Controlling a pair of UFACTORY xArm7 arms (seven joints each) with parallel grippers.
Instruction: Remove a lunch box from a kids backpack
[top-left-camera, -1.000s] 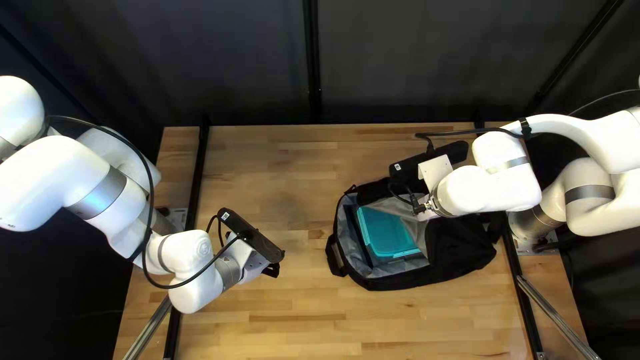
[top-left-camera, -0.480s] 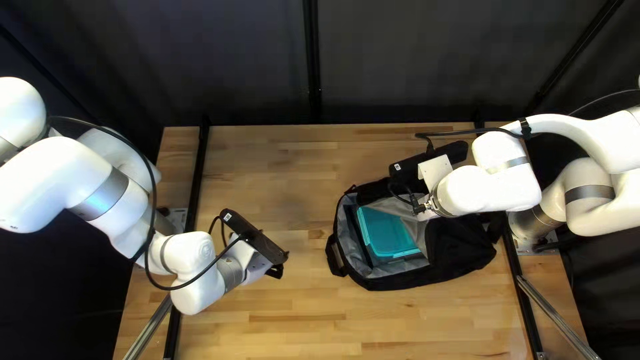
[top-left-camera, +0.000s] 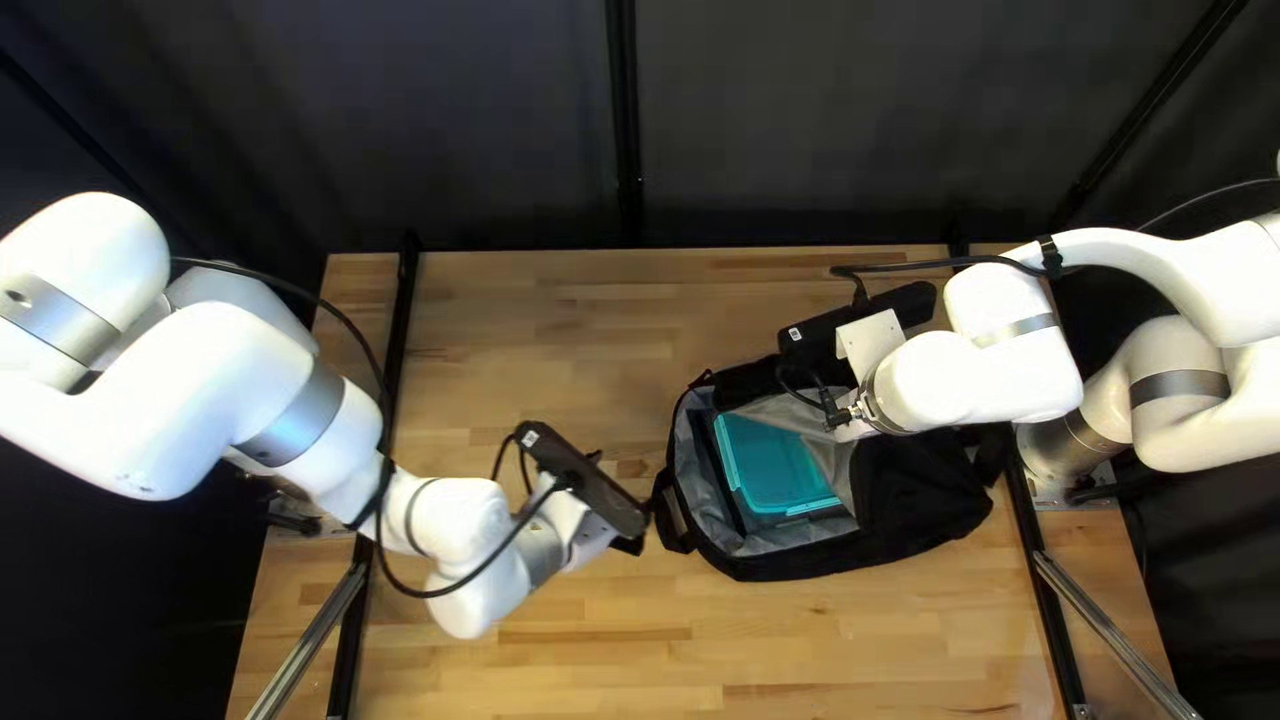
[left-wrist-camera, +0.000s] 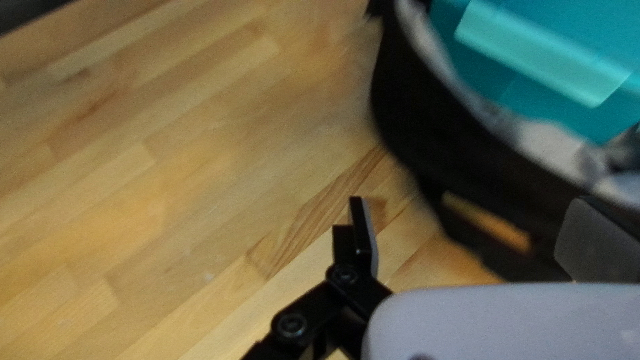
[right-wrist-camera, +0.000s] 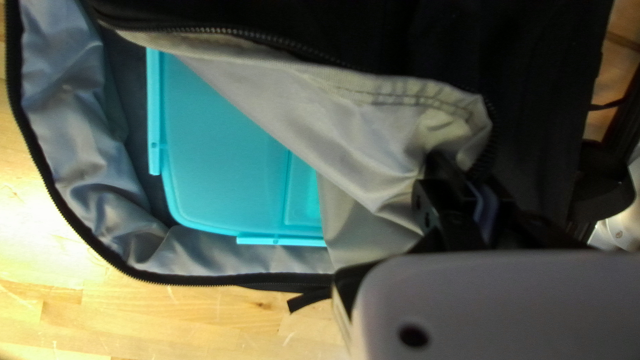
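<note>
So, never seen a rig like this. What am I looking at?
It's a robot with a left arm and a right arm at a wooden table. The top left view looks down from above the table's near edge; each wrist view looks along that arm's tool. On the table lies an open black backpack. Inside is a teal lunch box, partly covered by the bag's flap. The right tool is shut on that flap. The left tool is open beside the bag, holding nothing.

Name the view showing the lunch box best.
The right wrist view: the lunch box close up, with two clips, partly under grey lining. The top left view shows it smaller in the backpack; the left wrist view, only part.
</note>
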